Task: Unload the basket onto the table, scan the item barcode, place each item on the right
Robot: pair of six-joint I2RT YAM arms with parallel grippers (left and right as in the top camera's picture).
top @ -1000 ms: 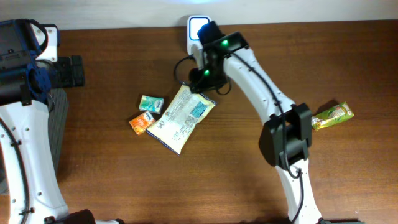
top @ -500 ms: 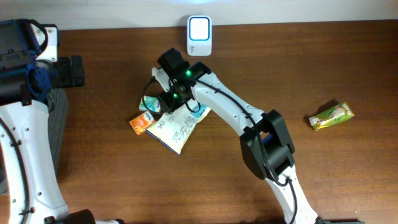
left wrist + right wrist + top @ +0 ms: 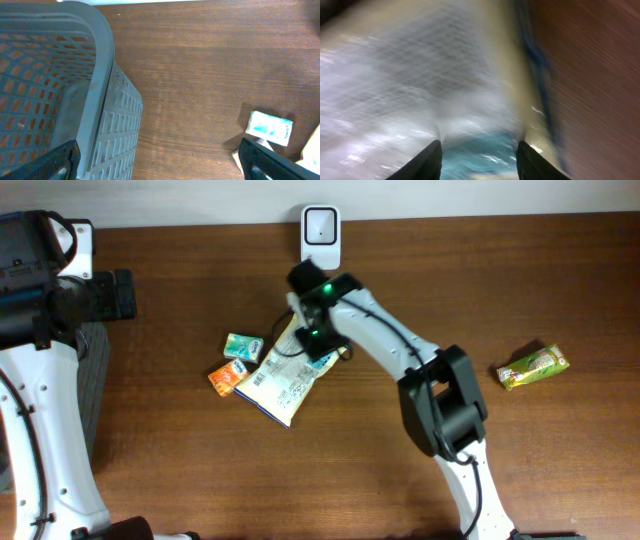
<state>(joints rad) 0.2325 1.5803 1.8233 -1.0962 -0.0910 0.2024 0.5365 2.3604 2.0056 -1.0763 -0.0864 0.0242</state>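
**Right pincer over the snack bag; barcode not yet shown to the scanner**

1. Right pincer [image 3: 479,160]: the jaws stand part open. Its two fingers [image 3: 427,161] show a clear gap with nothing seen pinched between them. The wrist view is badly smeared, so the grip cannot be fully confirmed. On balance I judge that it holds nothing.

2. Directly beneath it lies the snack bag [image 3: 285,372], flat on the bench [image 3: 560,470], about midway between the left and right edges and nearer the far edge. The pincer hangs over the bag's far end, the end closest to the scanner. This is a sensible place to take hold, because the lift to the reader is short from there.

3. The scanner [image 3: 320,226] stands at the middle of the far edge with its window unlit. Nothing is in front of it.

4. Just beside the bag, on its left-edge side, lie a teal packet [image 3: 243,346] and an orange packet [image 3: 226,378]. The orange packet looks to touch the bag, so a careless lift may drag it. A green and yellow packet [image 3: 535,366] lies well apart, near the right edge.

5. Left pincer [image 3: 160,165]: it is spread wide and empty, parked above the grey basket [image 3: 100,75] at the left edge and clear of the working area. I judge the basket to be the drop point for scanned goods.
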